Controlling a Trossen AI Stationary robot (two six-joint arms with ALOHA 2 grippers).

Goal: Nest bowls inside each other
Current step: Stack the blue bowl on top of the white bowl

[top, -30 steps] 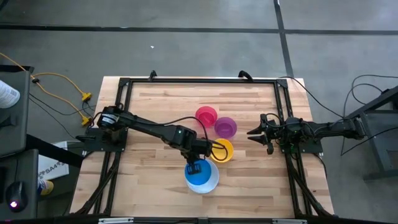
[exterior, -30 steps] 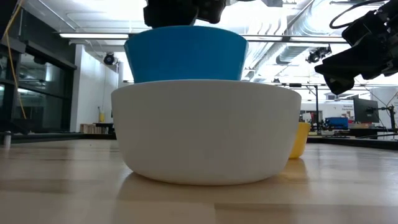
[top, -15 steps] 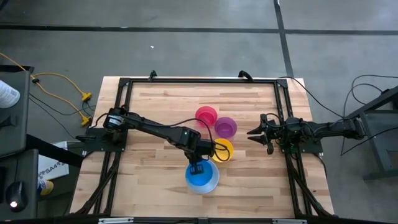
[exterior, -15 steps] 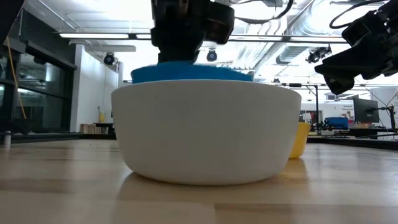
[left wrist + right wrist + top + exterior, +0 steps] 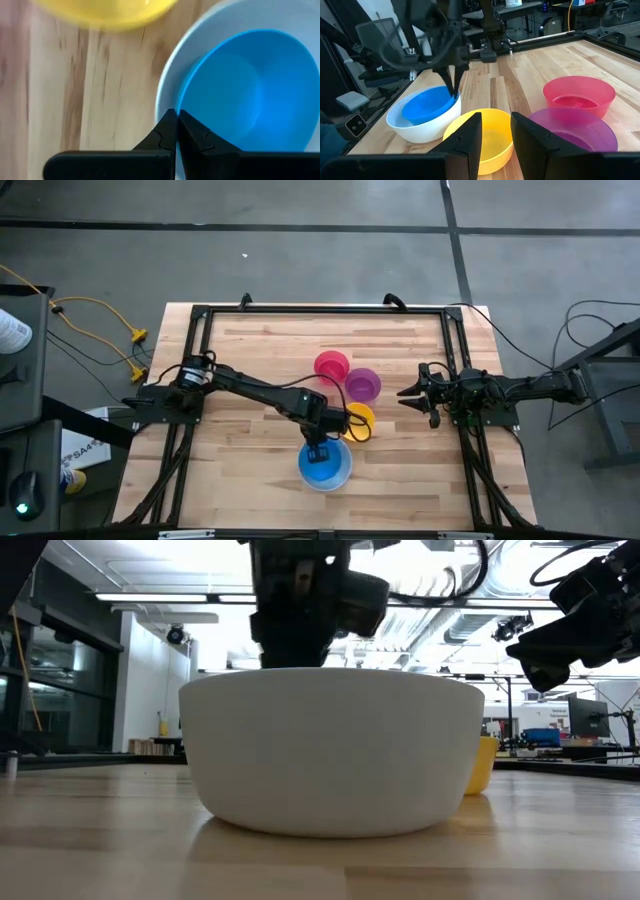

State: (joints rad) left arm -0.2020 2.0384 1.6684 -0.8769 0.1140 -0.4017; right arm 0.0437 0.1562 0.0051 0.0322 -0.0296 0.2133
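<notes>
Your left gripper (image 5: 177, 131) is clamped on the blue bowl (image 5: 322, 463), seated inside the white bowl (image 5: 330, 752). Right gripper (image 5: 495, 131) waits far right, spread, empty.

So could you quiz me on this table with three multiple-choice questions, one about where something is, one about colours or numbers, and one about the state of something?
1. Where is the blue bowl?
A. Inside the white bowl
B. Stacked on the pink-red bowl
C. Alone by the table's far edge

2. How many bowls stand outside the white one?
A. One
B. Three
C. Five

3. How are the left gripper's jaws?
A. Wide open
B. Shut on the blue bowl's rim
C. Holding the yellow-orange bowl

Answers:
1 A: the blue bowl sits within the white bowl.
2 B: the pink-red bowl, purple bowl and yellow-orange bowl stand on the wood.
3 B: the left gripper pinches the blue rim, jaws together.
</notes>
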